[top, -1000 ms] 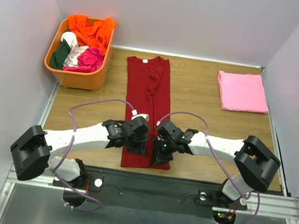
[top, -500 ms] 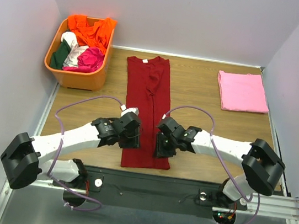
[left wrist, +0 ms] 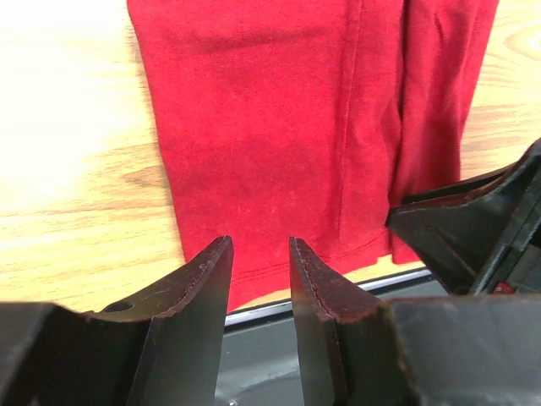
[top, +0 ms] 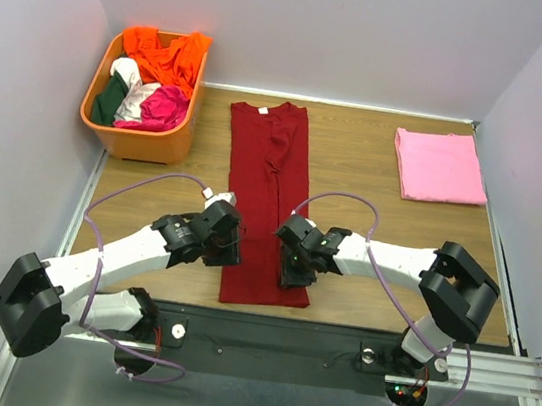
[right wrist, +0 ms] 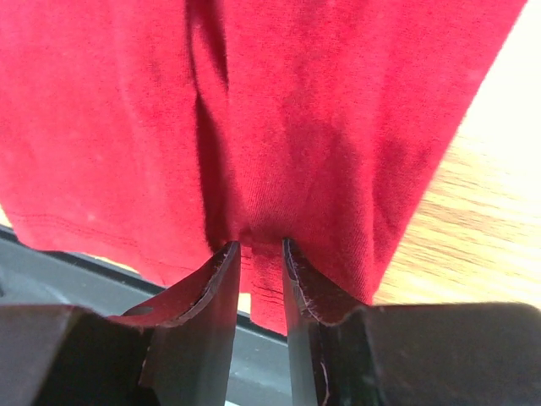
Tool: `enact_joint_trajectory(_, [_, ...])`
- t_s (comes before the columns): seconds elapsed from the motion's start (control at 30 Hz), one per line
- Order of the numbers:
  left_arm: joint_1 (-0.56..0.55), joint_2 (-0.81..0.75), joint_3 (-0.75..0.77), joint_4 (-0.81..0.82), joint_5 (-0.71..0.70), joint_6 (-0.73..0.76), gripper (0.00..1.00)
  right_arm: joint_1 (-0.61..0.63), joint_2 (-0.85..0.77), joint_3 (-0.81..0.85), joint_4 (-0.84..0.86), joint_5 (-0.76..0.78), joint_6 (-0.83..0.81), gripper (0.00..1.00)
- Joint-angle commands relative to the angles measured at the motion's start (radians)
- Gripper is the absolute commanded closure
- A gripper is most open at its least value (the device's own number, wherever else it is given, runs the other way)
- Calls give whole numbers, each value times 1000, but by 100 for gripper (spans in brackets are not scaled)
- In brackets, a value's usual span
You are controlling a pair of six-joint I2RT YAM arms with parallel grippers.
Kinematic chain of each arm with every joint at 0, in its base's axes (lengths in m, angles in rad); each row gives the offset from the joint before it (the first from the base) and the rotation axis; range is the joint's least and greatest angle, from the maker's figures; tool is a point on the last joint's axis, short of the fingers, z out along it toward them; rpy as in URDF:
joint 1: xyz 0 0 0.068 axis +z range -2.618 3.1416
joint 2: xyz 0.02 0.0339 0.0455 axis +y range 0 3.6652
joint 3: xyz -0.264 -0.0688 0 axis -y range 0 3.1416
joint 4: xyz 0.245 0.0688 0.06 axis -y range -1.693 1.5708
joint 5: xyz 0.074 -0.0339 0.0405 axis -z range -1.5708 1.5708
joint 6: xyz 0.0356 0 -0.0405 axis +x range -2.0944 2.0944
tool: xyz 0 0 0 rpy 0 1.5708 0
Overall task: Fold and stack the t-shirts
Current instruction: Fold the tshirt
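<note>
The maroon t-shirt (top: 272, 163) lies folded into a long narrow strip down the middle of the table, with its neck at the far end. It also shows in the left wrist view (left wrist: 279, 127) and the right wrist view (right wrist: 321, 101). My right gripper (top: 292, 269) (right wrist: 260, 245) is closing on the shirt's fabric near the hem on its right side. My left gripper (top: 228, 250) (left wrist: 258, 245) is narrowly open and empty, just above the shirt's near left corner. The pink t-shirt (top: 440, 166) lies folded at the far right.
An orange basket (top: 143, 145) of mixed clothes stands at the far left. The table's dark front rail (top: 263, 328) runs just below the shirt's hem. My right gripper's body (left wrist: 473, 228) shows in the left wrist view. Walls close in both sides.
My left gripper has drawn left, from over the shirt to its left edge. My right gripper has shifted slightly up the shirt's right side.
</note>
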Motion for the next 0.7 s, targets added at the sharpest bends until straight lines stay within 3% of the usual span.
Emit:
enact_joint_trajectory(0.0, [4, -35, -17, 3, -7, 18, 55, 11, -2, 30, -36, 70, 22, 68])
enact_joint_trajectory(0.43, [7, -53, -25, 6, -1, 15, 55, 20, -37, 84, -42, 30, 17, 99])
enact_joint_trajectory(0.67, [7, -32, -24, 29, 30, 18, 55, 22, -40, 79, -44, 33, 26, 99])
